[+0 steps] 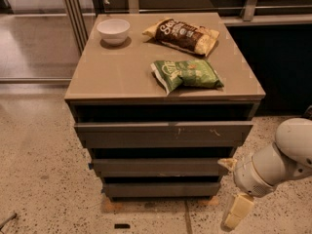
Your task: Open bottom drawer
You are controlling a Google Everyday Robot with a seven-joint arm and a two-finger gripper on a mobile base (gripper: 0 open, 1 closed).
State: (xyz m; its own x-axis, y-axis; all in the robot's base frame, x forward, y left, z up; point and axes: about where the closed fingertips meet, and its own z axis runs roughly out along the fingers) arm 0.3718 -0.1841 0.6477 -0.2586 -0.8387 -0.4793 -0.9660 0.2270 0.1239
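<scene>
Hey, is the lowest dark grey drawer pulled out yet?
No, the lowest dark grey drawer shows only its flat front, and the cream two-finger gripper hangs open beside its right end.

- The hand hangs low just off the counter's front right corner, jaws apart. Its arm is cut off by the picture's right edge.
- The bottom drawer shows only its front. Its inside is hidden, and dark gaps hide the space above each drawer front.
- The print on the green bag, near the counter's front edge, is too small to read.
- A small dark thing on the floor, before the counter's front edge, is too small to tell.
</scene>
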